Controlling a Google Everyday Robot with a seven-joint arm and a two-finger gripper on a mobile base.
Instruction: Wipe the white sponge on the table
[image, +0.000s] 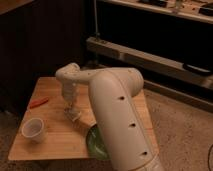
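Observation:
The white sponge (74, 116) is a small whitish block lying on the light-brown wooden table (52, 142), near its middle. My gripper (71, 111) points straight down from the wrist and its tip is right on the sponge, at the table top. The large white arm (117, 115) reaches in from the lower right and hides the right part of the table. The black bar is out of view.
A white round cup (33, 129) stands at the table's front left. A small red-orange object (38, 103) lies at the left edge. A green bowl (96, 143) sits at the front, partly behind the arm. A dark shelf unit (150, 55) stands behind.

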